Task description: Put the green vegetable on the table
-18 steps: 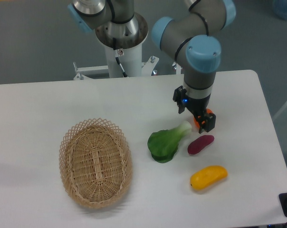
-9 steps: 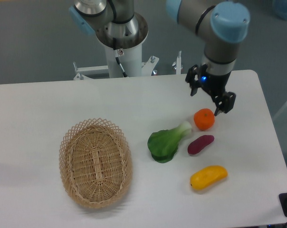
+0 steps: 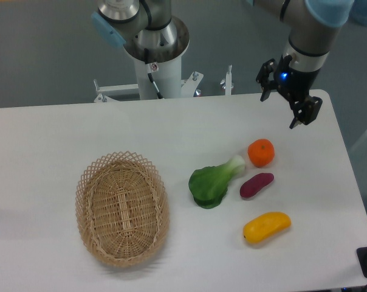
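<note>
Your bok choy (image 3: 215, 182) lies flat on the table (image 3: 50, 140), right of center, about midway between the front and back edges, leaf end pointing toward the front-left corner and pale stem toward the back-right corner. Nothing holds it. Just beside the stem tip, toward the right edge, sits an orange (image 3: 261, 152); whether the two touch you cannot tell. Below the orange, a purple piece (image 3: 257, 185) lies near the leaf's right side, apart from it. Further toward the front edge is a yellow piece (image 3: 267, 227), well apart from the bok choy and close to the front-right corner area. Off to the left, a wicker basket (image 3: 121, 208) sits on the table near the front edge, a clear gap between its rim and the leaf, nothing visible inside it. Your gripper (image 3: 284, 102) hangs in the air above the back-right part of the table, near the back edge, well apart from the bok choy and above and to the right of the orange. Its fingers are spread, nothing between them, a blue light showing on the body. The arm's white base post (image 3: 154, 76) stands behind the back edge, around the middle.
</note>
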Action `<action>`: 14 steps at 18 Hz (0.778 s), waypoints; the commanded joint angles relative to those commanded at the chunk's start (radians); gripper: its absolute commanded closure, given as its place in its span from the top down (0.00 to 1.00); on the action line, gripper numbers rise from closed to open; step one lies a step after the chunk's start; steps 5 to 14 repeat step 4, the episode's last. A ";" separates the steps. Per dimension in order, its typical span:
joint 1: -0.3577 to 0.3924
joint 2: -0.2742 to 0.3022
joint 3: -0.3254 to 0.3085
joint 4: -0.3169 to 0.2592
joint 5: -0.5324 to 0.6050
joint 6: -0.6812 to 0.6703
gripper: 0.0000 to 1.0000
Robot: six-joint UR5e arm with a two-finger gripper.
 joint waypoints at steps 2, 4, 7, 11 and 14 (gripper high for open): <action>0.000 -0.002 -0.002 0.000 -0.002 -0.002 1.00; -0.003 0.000 -0.009 0.005 -0.012 -0.008 1.00; -0.003 0.000 -0.009 0.005 -0.012 -0.008 1.00; -0.003 0.000 -0.009 0.005 -0.012 -0.008 1.00; -0.003 0.000 -0.009 0.005 -0.012 -0.008 1.00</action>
